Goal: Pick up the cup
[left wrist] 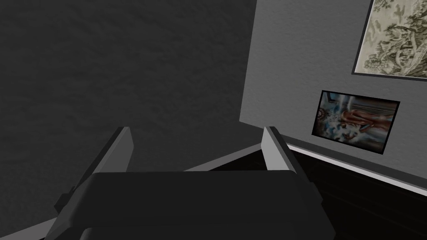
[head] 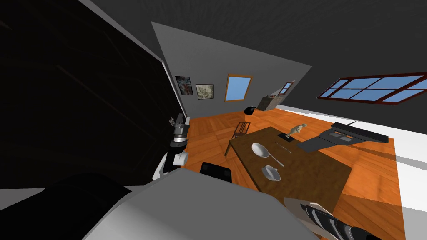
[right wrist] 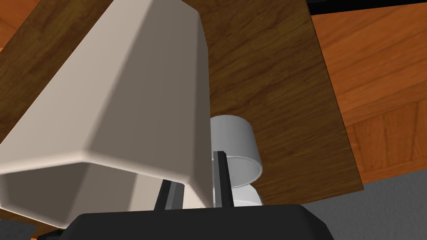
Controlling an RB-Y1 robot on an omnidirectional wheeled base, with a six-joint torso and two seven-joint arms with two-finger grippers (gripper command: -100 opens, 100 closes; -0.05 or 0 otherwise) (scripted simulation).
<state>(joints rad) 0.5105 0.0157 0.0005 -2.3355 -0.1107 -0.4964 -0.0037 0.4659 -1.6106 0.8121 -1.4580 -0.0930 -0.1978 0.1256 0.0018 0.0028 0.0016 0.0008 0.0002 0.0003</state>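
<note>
Right wrist view: right end effector (right wrist: 196, 171) clenched on beige cup (right wrist: 125, 96) wall at table (right wrist: 271, 62) corner; thin pinch liable to slip on lifting, knocking white cylinder (right wrist: 233, 141) just beside; left end effector (left wrist: 197, 130) released.

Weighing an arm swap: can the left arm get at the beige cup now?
Probably not: the left gripper points at the wall, open, while the beige cup is at the table edge, pinched by the right gripper.
</note>
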